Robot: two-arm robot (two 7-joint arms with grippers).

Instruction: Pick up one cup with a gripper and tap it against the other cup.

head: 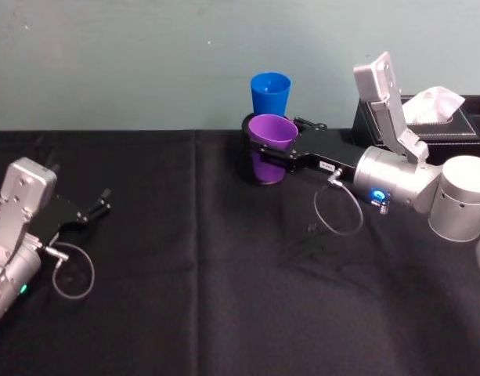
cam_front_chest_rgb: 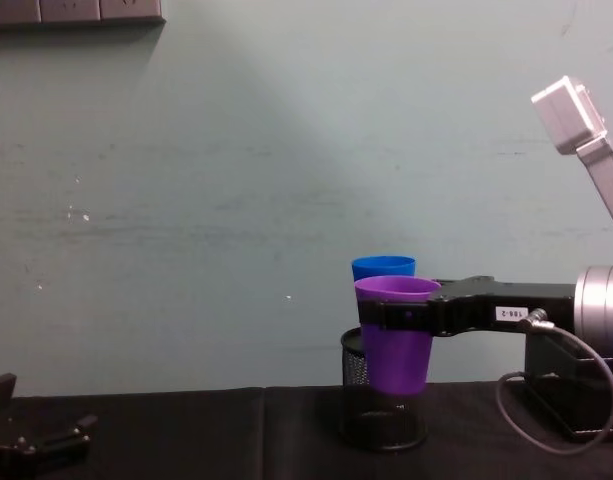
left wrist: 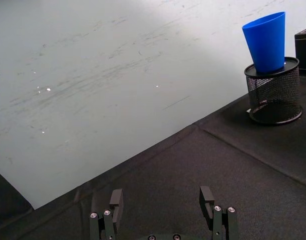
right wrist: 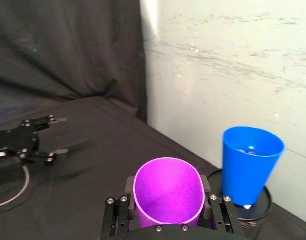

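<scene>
The purple cup (head: 271, 145) hangs upright in the right gripper (cam_front_chest_rgb: 388, 315), close to the far edge of the table (head: 224, 298) and a little right of that edge's middle. The gripper's slim black fingers are clamped on the cup's sides just below the rim, one on each side. In the chest view the cup's base sits higher than the foot of the black mesh holder (left wrist: 272, 95) behind it, so the cup appears to be lifted off the cloth.

The blue cup (head: 270, 94) stands on top of that mesh holder, tight against the far edge by the wall, rim up and taller than the purple one. The right wrist view shows a gap between the two cups: near each other, not touching.

The right arm reaches in from the table's right side, a grey cable looping below its wrist. Beyond it, at the far right corner, stands a black tissue box (head: 439, 106) with a white tissue sticking out.

The left gripper (head: 95, 205) lies low near the table's left edge, well apart from both cups, its fingers spread and holding nothing.
</scene>
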